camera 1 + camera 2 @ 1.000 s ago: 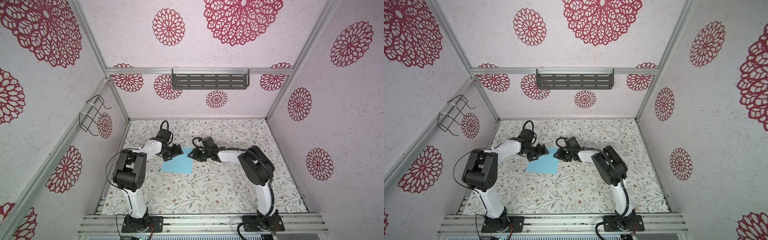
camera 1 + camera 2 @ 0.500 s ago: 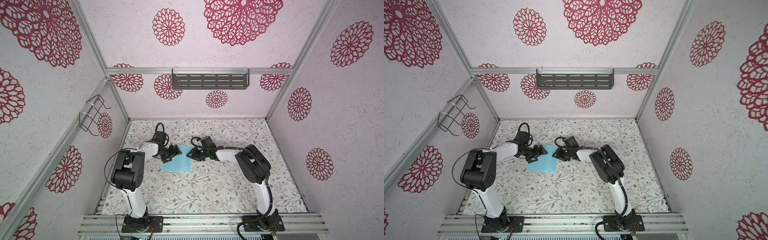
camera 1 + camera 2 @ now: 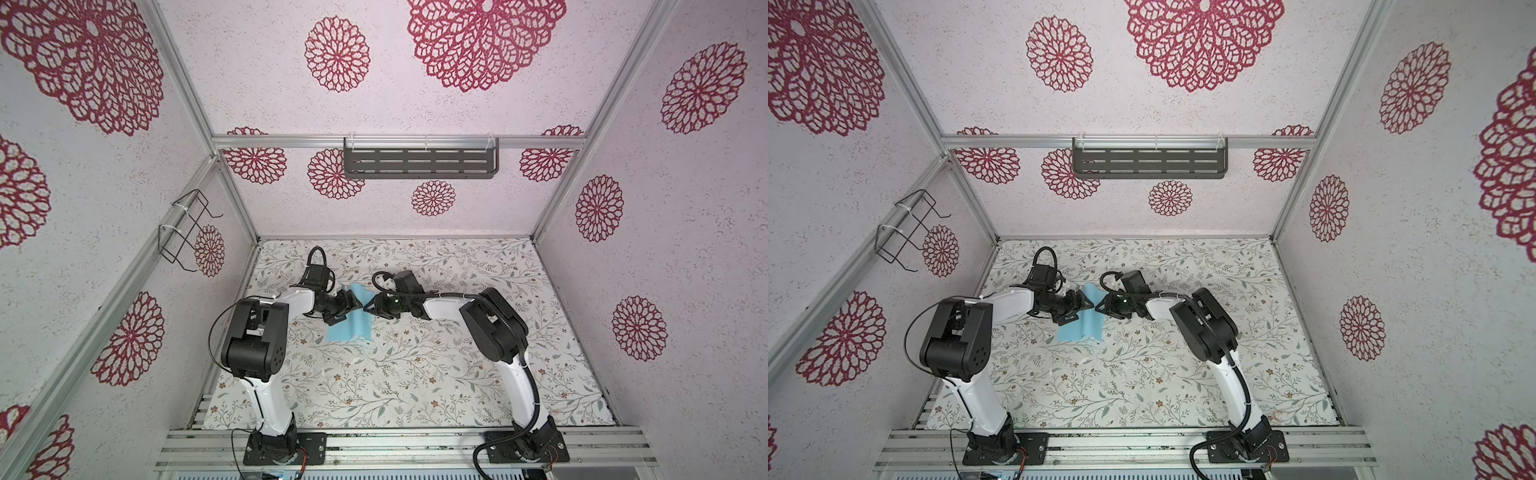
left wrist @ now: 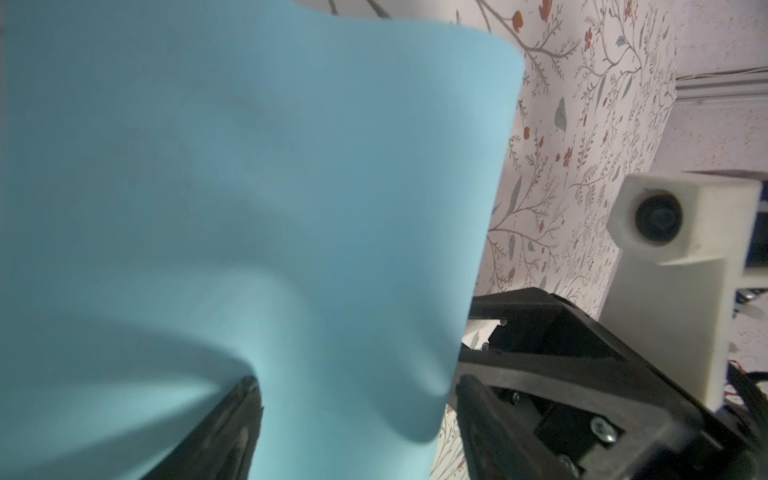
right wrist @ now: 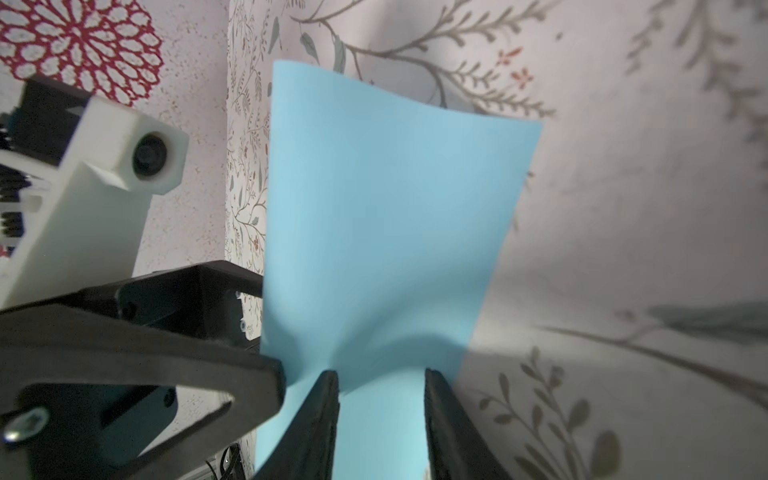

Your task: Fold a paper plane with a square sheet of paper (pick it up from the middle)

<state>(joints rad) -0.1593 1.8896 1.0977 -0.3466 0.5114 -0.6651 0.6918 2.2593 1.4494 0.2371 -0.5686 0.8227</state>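
- The square sheet of paper (image 3: 351, 330) is seen on the floral table (image 3: 415, 374) in both top views, left of the middle and nearer the back wall than the front rail.
- Its near edge is laid flat on the table, while its middle is raised into a ridge between the two arms.
- The left gripper (image 3: 349, 313) is set against the left side of that ridge and the right gripper (image 3: 368, 309) against the right side. Their tips are placed just beside each other.
- In the left wrist view, the left gripper's jaws are shown apart, and the sheet (image 4: 249, 208) is bulged into the gap between them.
- One finger (image 4: 232, 432) is partly covered by the paper (the second is hard to separate from the dark body of the other gripper behind it).
- In the right wrist view, the right gripper's jaws are also shown apart, with a strip of the sheet (image 5: 382, 228) arched between the fingers (image 5: 320, 424).
- Whether the paper is pressed by either pair of jaws cannot be told.
- The far edge of the sheet is seen curled and wavy rather than flat.
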